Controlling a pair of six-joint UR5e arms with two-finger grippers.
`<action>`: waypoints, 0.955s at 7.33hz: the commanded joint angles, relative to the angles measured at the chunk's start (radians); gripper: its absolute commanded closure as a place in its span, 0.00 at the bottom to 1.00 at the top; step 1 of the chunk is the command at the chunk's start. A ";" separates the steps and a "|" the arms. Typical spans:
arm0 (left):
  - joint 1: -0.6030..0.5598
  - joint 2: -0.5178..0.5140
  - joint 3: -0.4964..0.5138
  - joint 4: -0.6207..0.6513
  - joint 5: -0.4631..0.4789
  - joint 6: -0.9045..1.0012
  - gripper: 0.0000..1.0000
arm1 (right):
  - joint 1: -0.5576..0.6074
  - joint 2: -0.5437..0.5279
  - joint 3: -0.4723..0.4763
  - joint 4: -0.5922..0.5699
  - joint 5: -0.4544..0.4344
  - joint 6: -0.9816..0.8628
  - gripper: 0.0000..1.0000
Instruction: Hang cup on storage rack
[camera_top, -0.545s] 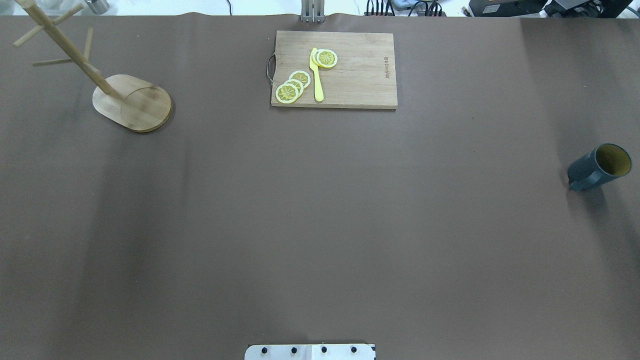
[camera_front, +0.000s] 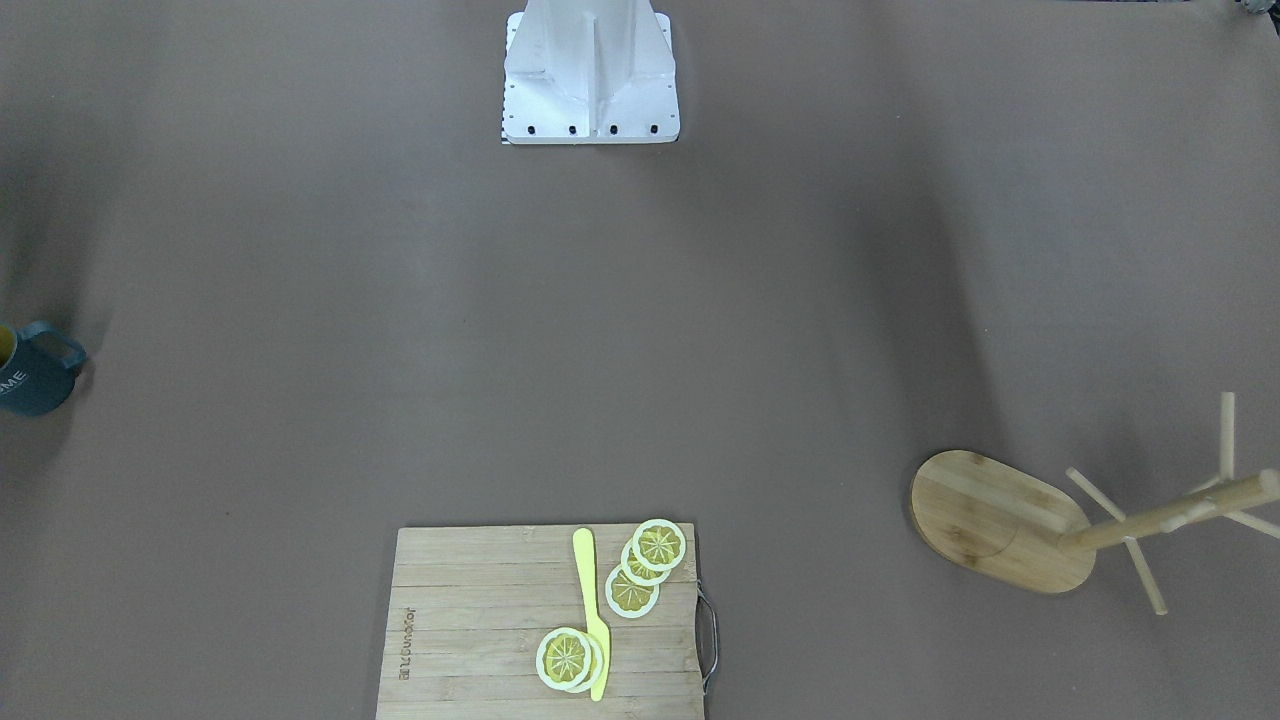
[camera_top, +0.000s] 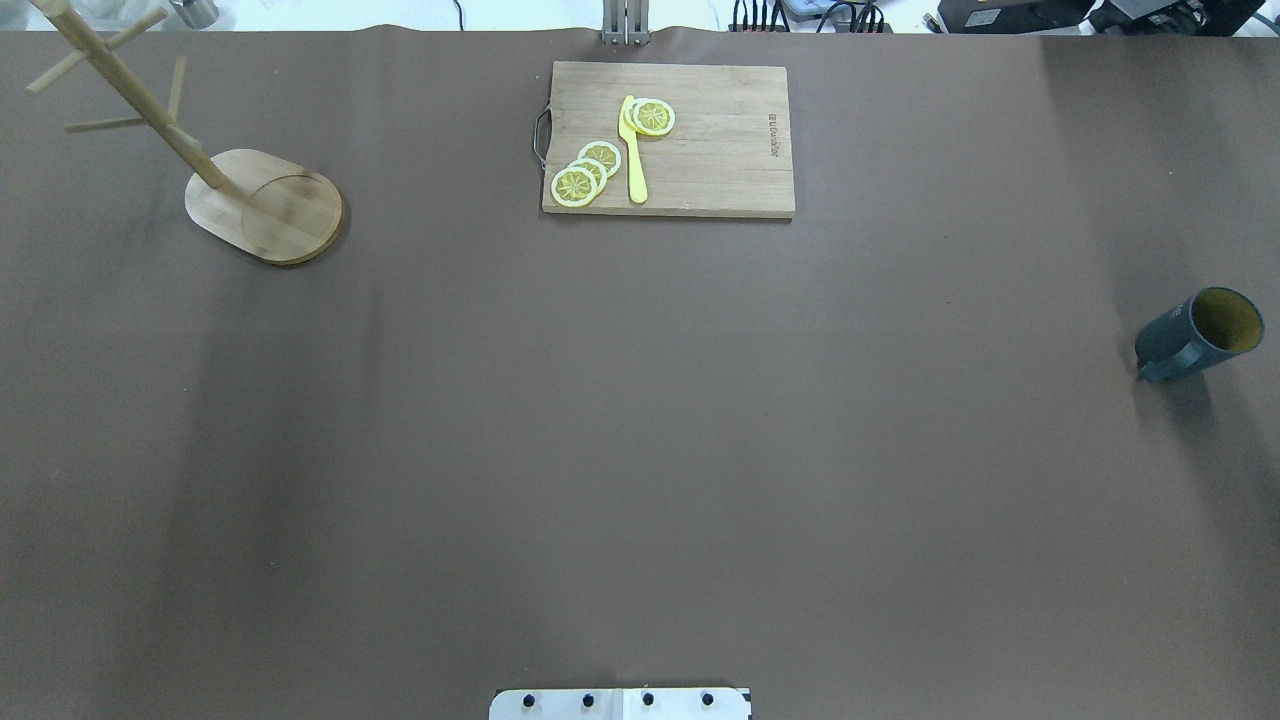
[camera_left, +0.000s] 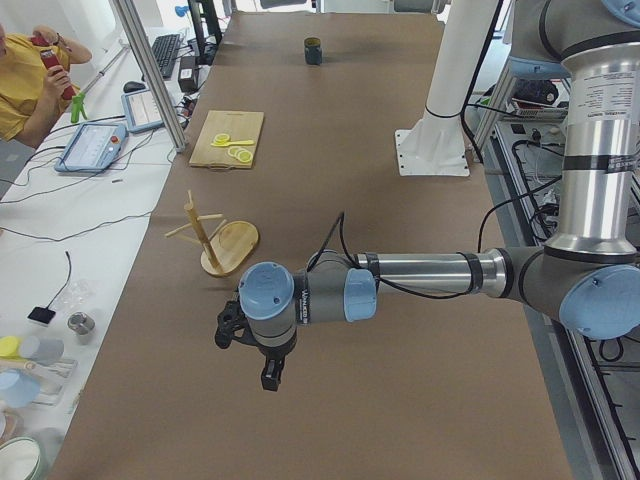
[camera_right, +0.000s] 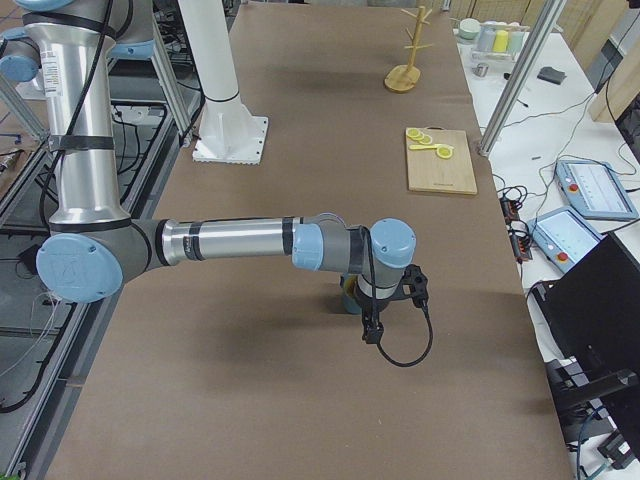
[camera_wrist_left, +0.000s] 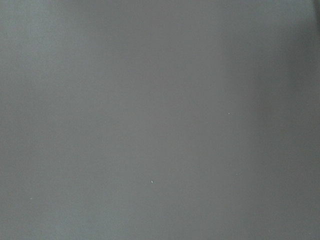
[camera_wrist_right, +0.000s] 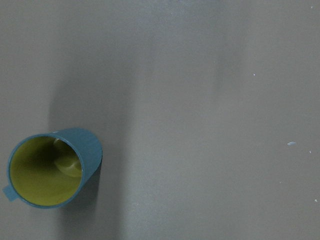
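Alignment should come first: the right fingers (camera_right: 367, 328), whose opening I cannot tell, hang above the teal mug (camera_wrist_right: 52, 167), which stands off to their side on the table (camera_top: 640, 450). Mug upright, long axis vertical, mouth up, loop handle toward the robot; left fingers (camera_left: 270, 375) equally unreadable.

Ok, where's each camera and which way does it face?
Front-facing: across the table, facing the base; no arms.
Overhead: behind robot, facing forward; base edge.
Exterior left: left end; left arm near.
Exterior right: right end; right arm near.
Left wrist: down on the table.
Right wrist: down on the cup.
Both top views share cup, storage rack, cutting board.
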 joint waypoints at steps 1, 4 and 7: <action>0.000 0.000 -0.009 -0.009 -0.002 0.000 0.02 | 0.000 0.000 0.008 0.000 0.003 0.004 0.00; 0.000 0.020 -0.063 -0.006 0.001 -0.001 0.02 | 0.000 -0.018 0.037 0.005 0.007 0.008 0.00; 0.014 0.043 -0.077 -0.067 -0.013 0.002 0.02 | -0.001 -0.031 0.026 0.049 0.018 0.011 0.00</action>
